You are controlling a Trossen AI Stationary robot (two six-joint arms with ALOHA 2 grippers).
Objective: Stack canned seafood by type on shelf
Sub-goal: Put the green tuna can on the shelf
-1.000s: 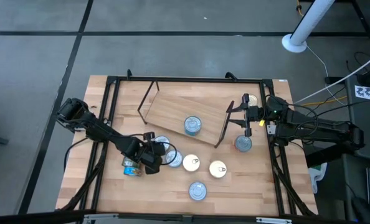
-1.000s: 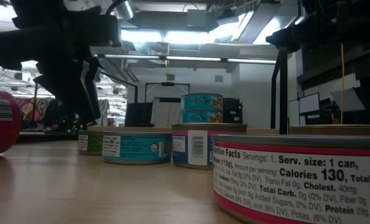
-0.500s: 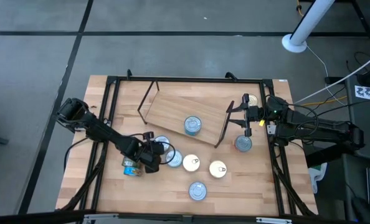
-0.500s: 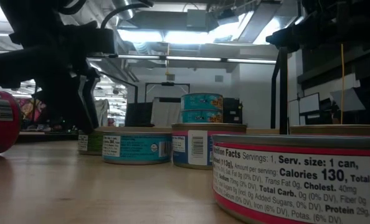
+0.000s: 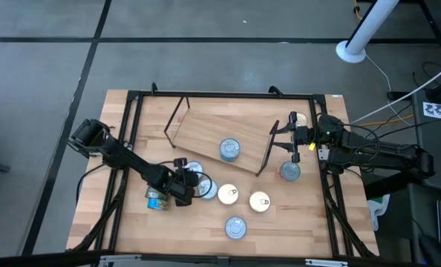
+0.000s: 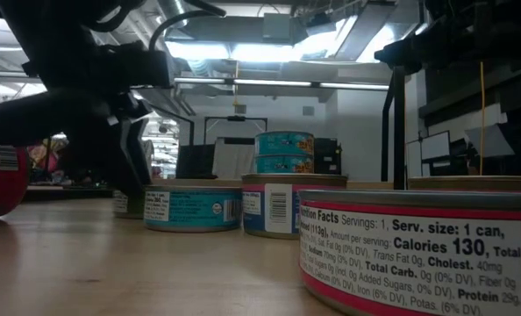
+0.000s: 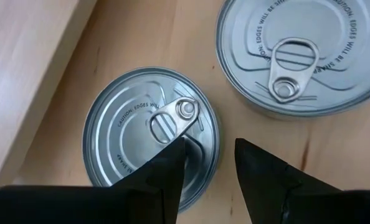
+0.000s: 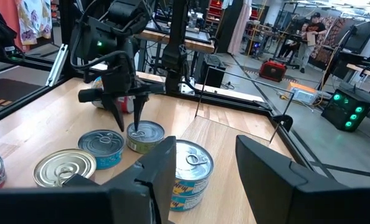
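Since a second ago, the left gripper (image 5: 186, 180) has shifted slightly toward the cluster of tins, while the right arm has stayed put. From above, the wooden worktop (image 5: 124, 222) carries the shelf (image 5: 206, 130), a light board on wire legs lying at an angle near the far edge, with a stack of tins (image 5: 229, 149) on it. The left gripper hangs over a silver-lidded tin (image 5: 194, 176) in the middle of the worktop, beside four more tins nearer the front edge. The right gripper (image 5: 289, 139) waits by the shelf's right end, with a red tin (image 5: 289, 171) just in front of it. At table height, a teal-labelled tin (image 6: 193, 207) and a blue one (image 6: 282, 205) stand side by side, and a red-labelled tin (image 6: 418, 246) fills the near right corner. The left wrist camera shows its fingers (image 7: 166, 171) narrowly parted, one tip over the lid of the silver tin (image 7: 141, 130), the other just past its rim; they grip nothing. The right wrist camera shows its fingers (image 8: 157, 162) partly open and empty, above the stacked tins (image 8: 188, 168) on the shelf.
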